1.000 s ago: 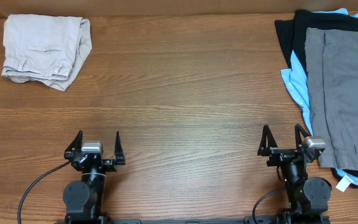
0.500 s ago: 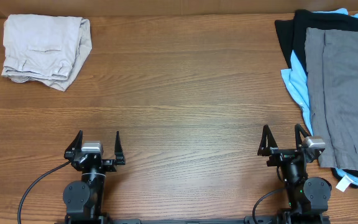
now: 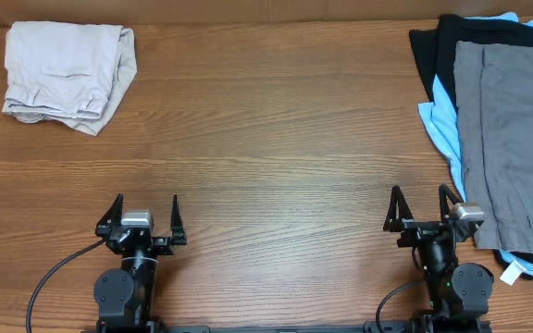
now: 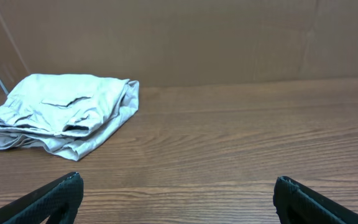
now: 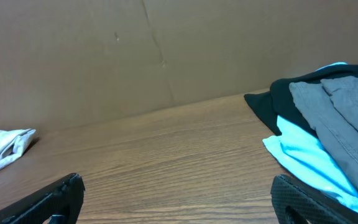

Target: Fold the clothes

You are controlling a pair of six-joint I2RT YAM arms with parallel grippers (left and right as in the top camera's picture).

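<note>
The pale beige shorts (image 3: 68, 72) lie folded into a compact bundle at the far left corner of the table. They also show in the left wrist view (image 4: 61, 112), and their edge shows in the right wrist view (image 5: 2, 149). My left gripper (image 3: 146, 208) is open and empty near the front edge, far from the shorts; its fingertips frame bare wood in the left wrist view (image 4: 179, 186). My right gripper (image 3: 421, 201) is open and empty at the front right, also over bare wood in its own view (image 5: 178, 186).
A flat grey garment (image 3: 516, 139) lies on black (image 3: 430, 55) and light-blue (image 3: 440, 129) garments at the right edge, just right of my right gripper. They show in the right wrist view (image 5: 334, 124). A brown wall (image 4: 179, 37) backs the table.
</note>
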